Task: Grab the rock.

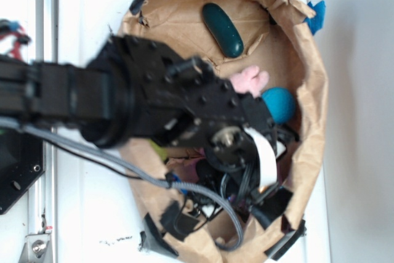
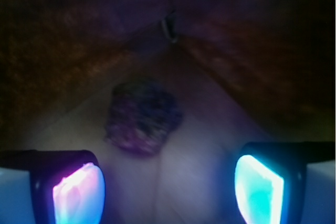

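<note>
The hand (image 2: 168, 182) hangs low inside a crumpled brown paper bag (image 1: 311, 78) that lies opened out like a shallow bowl on the white bench (image 1: 86, 16). In the wrist view its two lit fingertips (image 2: 79, 192) stand wide apart with nothing between them, so it holds nothing.

The rock (image 2: 143, 116), a dark lumpy chunk, lies on the paper floor just ahead of the fingertips, somewhat nearer the left one than the right. It is clear of both. In the exterior view the arm covers it, so its place within the bag, near the lower right rim under the wrist, is only a judgement.

The wide spread looks meant to straddle the rock, and the low, steeply downward pose suits a reach down before closing.

Behind the rock the paper walls rise and meet in a crease, which leaves little room beyond it; a push might wedge it there. To either side the floor looks bare.

Away toward the bag's upper rim lie a smooth dark green oblong object (image 1: 223, 29), a pink soft thing (image 1: 251, 80) and a blue ball (image 1: 280, 104), all well apart from the fingers.
</note>
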{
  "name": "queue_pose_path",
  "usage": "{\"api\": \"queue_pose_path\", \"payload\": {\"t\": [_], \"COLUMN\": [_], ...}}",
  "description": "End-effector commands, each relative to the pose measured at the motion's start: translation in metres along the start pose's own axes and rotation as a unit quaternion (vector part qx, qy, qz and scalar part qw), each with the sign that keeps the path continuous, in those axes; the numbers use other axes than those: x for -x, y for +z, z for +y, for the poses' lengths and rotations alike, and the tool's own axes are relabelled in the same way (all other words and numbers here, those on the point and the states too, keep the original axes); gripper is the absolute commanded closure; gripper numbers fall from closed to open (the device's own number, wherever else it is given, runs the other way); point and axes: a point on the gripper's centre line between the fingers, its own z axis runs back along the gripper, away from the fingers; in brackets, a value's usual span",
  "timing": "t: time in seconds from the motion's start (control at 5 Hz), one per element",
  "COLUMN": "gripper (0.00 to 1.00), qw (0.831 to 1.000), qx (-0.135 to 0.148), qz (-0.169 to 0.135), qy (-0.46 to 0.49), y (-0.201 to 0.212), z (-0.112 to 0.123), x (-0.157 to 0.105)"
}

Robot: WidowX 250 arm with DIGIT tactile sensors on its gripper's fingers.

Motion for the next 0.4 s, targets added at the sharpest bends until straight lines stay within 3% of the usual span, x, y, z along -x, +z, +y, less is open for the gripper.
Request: {"api": "queue_pose_path", "payload": {"t": [0.0, 0.2], "gripper": [0.00, 0.00], "qw": [0.997, 0.995], "qx": [0.041, 0.029], "qz": [-0.053, -0.073], "qy": [-0.044, -0.059], "y": [-0.0035, -0.0057], "z": [-0.0236, -0.0216], "x": [-0.0310, -0.0353]}}
